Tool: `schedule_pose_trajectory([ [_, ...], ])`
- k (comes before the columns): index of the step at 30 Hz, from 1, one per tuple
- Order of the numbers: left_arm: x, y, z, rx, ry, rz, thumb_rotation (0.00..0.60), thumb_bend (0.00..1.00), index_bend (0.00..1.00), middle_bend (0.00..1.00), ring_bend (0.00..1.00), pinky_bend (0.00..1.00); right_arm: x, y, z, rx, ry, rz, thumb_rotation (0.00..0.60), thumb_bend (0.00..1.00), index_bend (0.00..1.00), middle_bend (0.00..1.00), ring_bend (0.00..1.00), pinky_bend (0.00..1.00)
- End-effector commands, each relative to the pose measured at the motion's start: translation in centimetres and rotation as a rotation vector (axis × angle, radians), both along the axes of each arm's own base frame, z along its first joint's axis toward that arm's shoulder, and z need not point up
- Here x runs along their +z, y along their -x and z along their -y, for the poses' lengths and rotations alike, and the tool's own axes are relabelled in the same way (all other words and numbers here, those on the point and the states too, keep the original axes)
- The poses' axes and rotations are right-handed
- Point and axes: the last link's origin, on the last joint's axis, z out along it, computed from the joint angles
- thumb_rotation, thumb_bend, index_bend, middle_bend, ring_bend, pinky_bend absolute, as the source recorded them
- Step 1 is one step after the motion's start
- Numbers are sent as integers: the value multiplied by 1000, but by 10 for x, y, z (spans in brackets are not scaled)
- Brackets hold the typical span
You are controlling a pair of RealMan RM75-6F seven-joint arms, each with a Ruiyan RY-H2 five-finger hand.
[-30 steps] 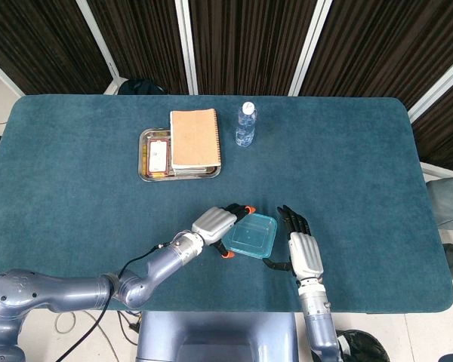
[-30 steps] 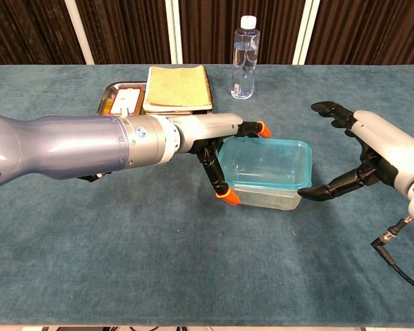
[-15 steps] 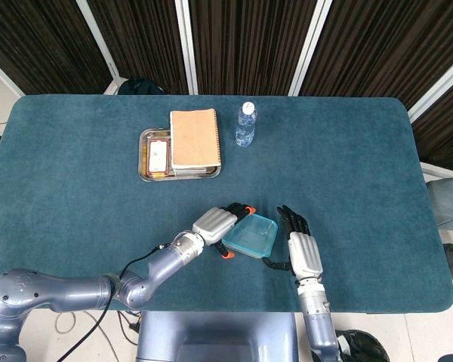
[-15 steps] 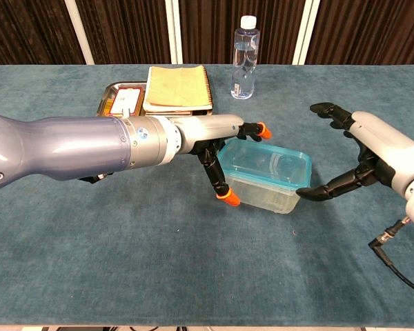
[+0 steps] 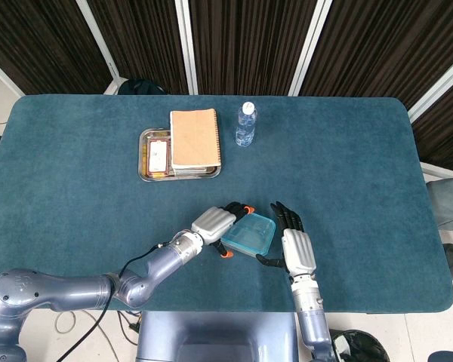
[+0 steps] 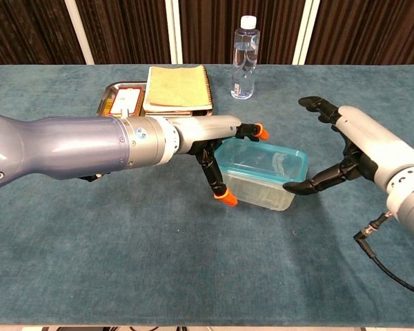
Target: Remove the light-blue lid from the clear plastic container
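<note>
the teal table [image 5: 347, 151] carries a metal tray [image 5: 145, 143] under a tan notebook [image 5: 195, 139], with a water bottle [image 6: 244, 58] just beside. near the front edge, the left hand [image 6: 214, 148] clasps the clear container [image 6: 262, 185], light-blue lid [image 6: 262, 163] on. the right hand [image 6: 355, 148] is spread, a fingertip at the lid's corner; contact is unclear. the tray's contents are mostly hidden.

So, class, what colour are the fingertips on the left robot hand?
Orange fingertips on the left robot hand, clearest in the chest view.
</note>
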Motion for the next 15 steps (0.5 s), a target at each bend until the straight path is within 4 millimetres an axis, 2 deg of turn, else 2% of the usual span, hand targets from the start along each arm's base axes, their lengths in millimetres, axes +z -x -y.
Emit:
schedule_pose_trajectory([
  [1, 0, 0, 0, 1, -1, 1, 600, 8, 0, 38, 23, 264, -1, -1, 1, 4, 0, -6, 600, 219, 0, 0, 0, 0],
  [15, 2, 1, -2, -2, -2, 0, 600, 8, 0, 39, 32, 270, 2, -10, 14, 12, 47, 0, 600, 219, 0, 0, 0, 0],
])
